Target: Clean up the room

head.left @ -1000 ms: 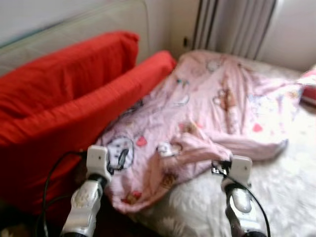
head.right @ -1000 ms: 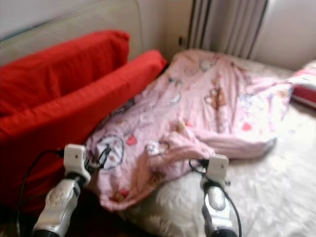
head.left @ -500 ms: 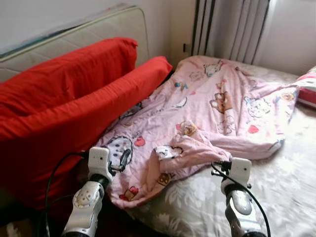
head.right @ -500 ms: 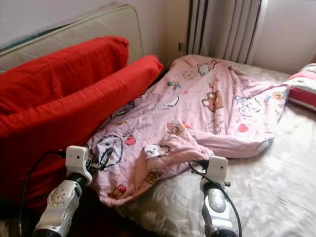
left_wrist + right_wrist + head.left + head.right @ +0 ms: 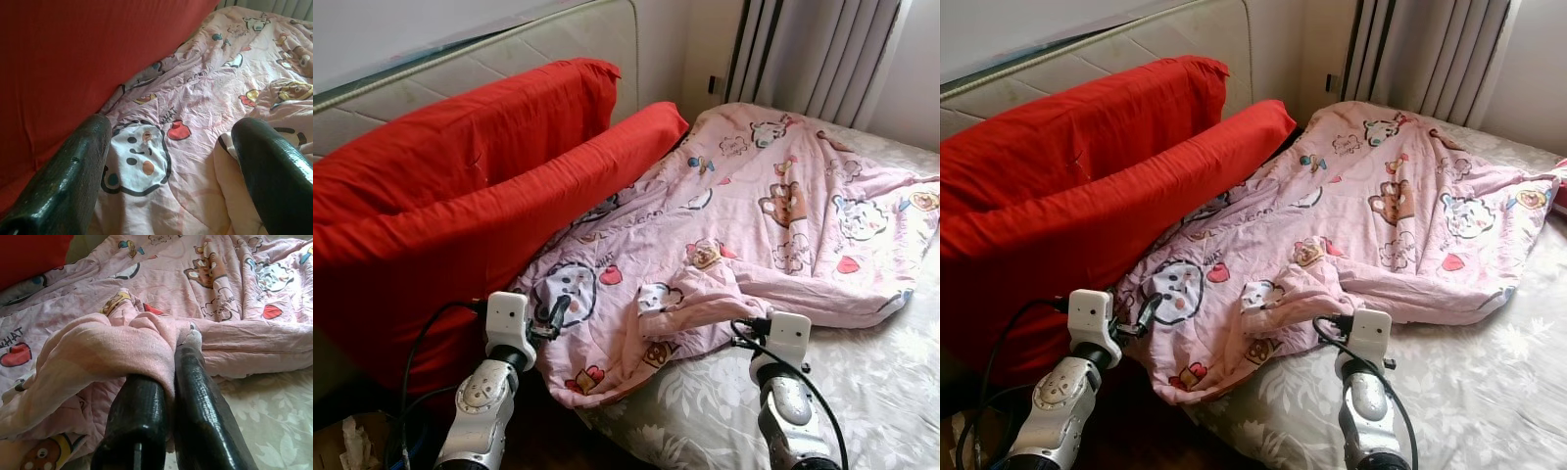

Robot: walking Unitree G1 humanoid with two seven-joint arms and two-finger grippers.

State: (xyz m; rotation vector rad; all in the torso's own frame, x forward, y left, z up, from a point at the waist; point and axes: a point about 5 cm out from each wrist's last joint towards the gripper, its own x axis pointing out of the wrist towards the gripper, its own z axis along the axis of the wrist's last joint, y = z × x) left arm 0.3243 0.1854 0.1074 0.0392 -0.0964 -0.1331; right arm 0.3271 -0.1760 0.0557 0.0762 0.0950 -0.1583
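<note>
1. A pink blanket [image 5: 754,206] printed with cartoon animals and hearts lies spread over the bed [image 5: 862,392], which has a pale flowered cover.
2. The blanket's near corner hangs off the bed's edge, and a fold of it is bunched up near that corner.
3. Two long red cushions [image 5: 460,206] lean against the padded beige headboard [image 5: 509,59], just beside the blanket; the blanket's edge touches the lower cushion.
4. Grey curtains [image 5: 813,49] hang beyond the far side of the blanket.
5. The right gripper [image 5: 168,382] is at the bunched fold; its jaws are pressed together, pinching a wad of the pink blanket between the fingers [image 5: 200,396].
6. The left gripper [image 5: 171,161] hovers over the blanket's near corner, next to the red cushion, above a round white cartoon face [image 5: 139,159]; its jaws are spread wide with nothing between them.
7. A black cable [image 5: 416,352] loops from the left arm, in front of the lower cushion.
</note>
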